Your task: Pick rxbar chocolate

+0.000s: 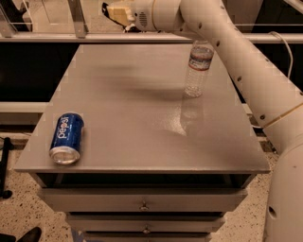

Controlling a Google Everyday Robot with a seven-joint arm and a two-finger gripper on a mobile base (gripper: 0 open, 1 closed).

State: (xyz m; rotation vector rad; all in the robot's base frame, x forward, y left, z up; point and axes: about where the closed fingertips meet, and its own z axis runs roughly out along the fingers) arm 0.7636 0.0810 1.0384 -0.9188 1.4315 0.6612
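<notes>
The arm (246, 71) sweeps from 4 o'clock over the table (142, 118) to 11, its gripper (111, 12) level beyond the far edge, grasp impossible to tell. A bottle (198, 71) stands at 1 o'clock and a can (66, 138) lies at 8. The rxbar's place cannot be made out.

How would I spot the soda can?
On the grey cabinet top, look at the near left corner. The blue can lies there on its side, unlike the upright clear bottle far right; the pincer hovers beyond the far edge.
</notes>
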